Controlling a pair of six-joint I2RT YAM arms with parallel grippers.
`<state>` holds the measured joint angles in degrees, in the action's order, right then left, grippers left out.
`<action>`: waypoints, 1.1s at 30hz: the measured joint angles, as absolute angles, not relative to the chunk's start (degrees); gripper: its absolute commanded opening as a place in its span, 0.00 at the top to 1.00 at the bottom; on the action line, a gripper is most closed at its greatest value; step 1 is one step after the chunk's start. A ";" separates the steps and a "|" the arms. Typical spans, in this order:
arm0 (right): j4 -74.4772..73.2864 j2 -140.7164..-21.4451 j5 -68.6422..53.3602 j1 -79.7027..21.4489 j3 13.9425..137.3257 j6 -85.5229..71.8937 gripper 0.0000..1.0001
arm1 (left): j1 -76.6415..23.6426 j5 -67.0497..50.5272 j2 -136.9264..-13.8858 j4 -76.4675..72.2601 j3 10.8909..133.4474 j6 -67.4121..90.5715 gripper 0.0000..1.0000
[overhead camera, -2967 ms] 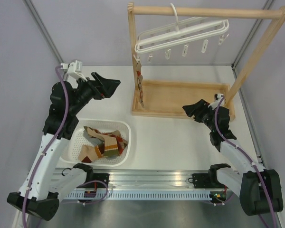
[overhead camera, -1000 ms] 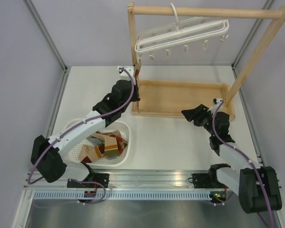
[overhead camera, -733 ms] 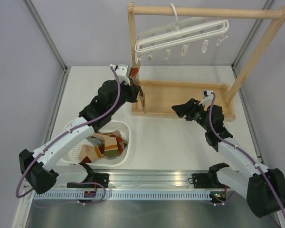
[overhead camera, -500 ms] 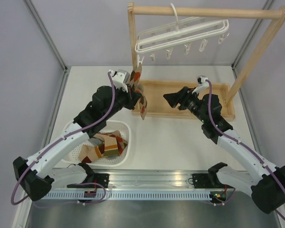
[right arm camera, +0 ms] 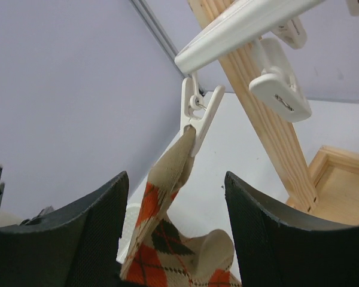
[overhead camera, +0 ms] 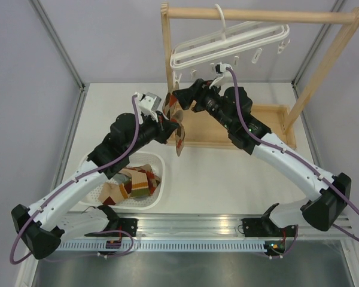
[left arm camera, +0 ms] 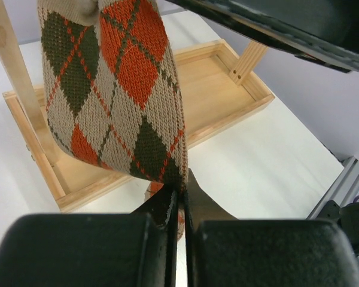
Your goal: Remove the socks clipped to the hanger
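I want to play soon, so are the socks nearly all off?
Nearly. Several socks lie in the basket, and the hanger's other clips hang bare. One argyle sock is still clipped; the left fingers pinch its middle, the right fingers stand open by its clip. Only that one remains.

The hanger (overhead camera: 227,43) is hanging from the top rail (overhead camera: 257,14), above the tray (overhead camera: 204,142). One sock (left arm camera: 113,95) is dangling from the hanger's leftmost clip (right arm camera: 198,113), just beside the left post (overhead camera: 166,54). The basket (overhead camera: 162,179) is sitting on the table (overhead camera: 227,173), front-left of the tray, holding the other socks (overhead camera: 137,182)
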<state>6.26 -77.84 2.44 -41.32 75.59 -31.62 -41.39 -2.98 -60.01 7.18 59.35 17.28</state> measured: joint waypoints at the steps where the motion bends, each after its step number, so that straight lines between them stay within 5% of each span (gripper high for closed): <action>1: 5.72 -79.11 3.03 -41.56 76.97 -31.38 0.30 | -41.39 -2.98 -60.23 7.20 59.35 17.28 0.98; 27: 0.21 -93.71 9.65 -42.24 95.09 -28.01 0.30 | -40.21 -3.14 -60.27 7.18 59.35 17.28 0.98; 33: -1.41 -95.22 11.51 -42.28 98.10 -27.09 0.36 | -39.55 -3.33 -60.27 7.18 59.35 17.30 0.98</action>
<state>-1.41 -95.22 11.51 -42.28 98.10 -27.09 -39.55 -3.33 -60.27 7.18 59.35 17.30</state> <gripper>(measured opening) 0.664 0.032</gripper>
